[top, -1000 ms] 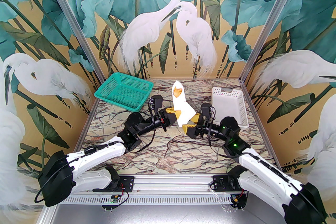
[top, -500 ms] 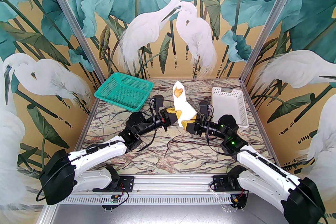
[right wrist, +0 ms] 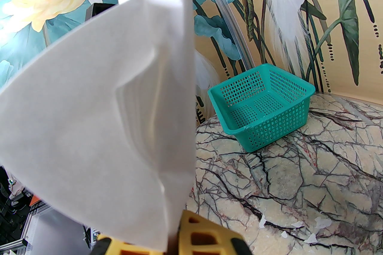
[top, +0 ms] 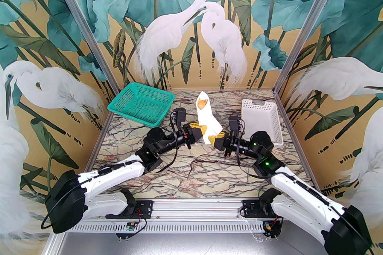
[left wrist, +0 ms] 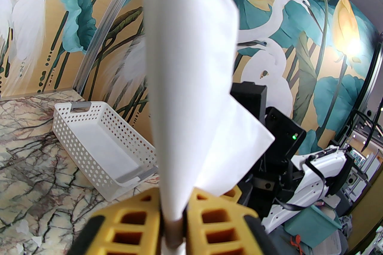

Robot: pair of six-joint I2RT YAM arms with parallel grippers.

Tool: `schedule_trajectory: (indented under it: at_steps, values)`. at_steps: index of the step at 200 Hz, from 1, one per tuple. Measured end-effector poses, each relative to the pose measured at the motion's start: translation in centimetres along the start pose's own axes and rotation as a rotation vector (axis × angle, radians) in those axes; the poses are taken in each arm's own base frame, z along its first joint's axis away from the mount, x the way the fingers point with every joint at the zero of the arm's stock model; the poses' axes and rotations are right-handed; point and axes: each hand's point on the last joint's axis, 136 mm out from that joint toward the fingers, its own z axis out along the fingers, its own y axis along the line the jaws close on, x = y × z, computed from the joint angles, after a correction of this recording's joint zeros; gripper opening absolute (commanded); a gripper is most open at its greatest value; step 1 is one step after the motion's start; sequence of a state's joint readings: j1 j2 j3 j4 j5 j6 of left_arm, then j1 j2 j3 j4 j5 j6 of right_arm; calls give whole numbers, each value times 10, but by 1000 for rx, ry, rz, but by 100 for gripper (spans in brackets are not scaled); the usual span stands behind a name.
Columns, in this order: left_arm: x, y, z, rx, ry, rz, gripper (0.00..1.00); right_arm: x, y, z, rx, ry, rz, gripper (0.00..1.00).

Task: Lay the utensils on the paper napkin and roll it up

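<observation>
**Base:** Top camera first. Where is the bundle?

**Op:** I see the paper napkin (top: 207, 120) wrapped into a loose roll, standing tilted over the middle of the table (top: 191, 170). The utensils (top: 202, 103) are inside it, and orange-brown ends peek from its open top. My left gripper (top: 202, 129) meets the roll low on its left side. My right gripper (top: 213, 138) meets it at the bottom right corner. Both pairs of fingers look pressed in on the paper. I cannot tell whether the lower end touches the marble. The green basket (top: 133, 116) sits back left and the white basket (top: 260, 120) back right, both apart from the roll.

**Base:** Left wrist?

**Op:** The 2 yellow fingers (left wrist: 209, 218) pinch the roll's narrow bottom end. A brown stub shows between them under the paper, too blurred to name. The napkin rises straight up, with a loose flap spreading right. The white basket lies on the table to the left.

**Base:** Right wrist?

**Op:** The napkin's lower edge drops between my fingers. 1 yellow finger (right wrist: 206, 236) is plain at the right of the paper, and the other is mostly behind it. I read the paper as pinched between them. The green basket stands on the marble at right. Small white paper scraps (right wrist: 320, 222) lie on the table nearer the camera.
</observation>
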State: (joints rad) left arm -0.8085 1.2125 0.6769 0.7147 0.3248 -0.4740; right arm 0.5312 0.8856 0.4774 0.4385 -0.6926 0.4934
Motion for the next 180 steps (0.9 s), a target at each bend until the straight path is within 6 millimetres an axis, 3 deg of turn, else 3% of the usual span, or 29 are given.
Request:
schedule_trajectory:
  at_steps: [50,84,122,180]
  values:
    - [-29,-6,-24,12,-76,1,57,-6,11,-4,-32,-14,-22,0]
    - [-29,-23,-29,93,-48,-9,61,-3,17,-4,-59,-2,-21,0]
    - [-17,-30,-23,160,15,-40,59,1,28,-1,-97,14,-21,0]
    - [-9,-35,-11,245,45,-99,44,1,43,-1,-146,21,-33,0]
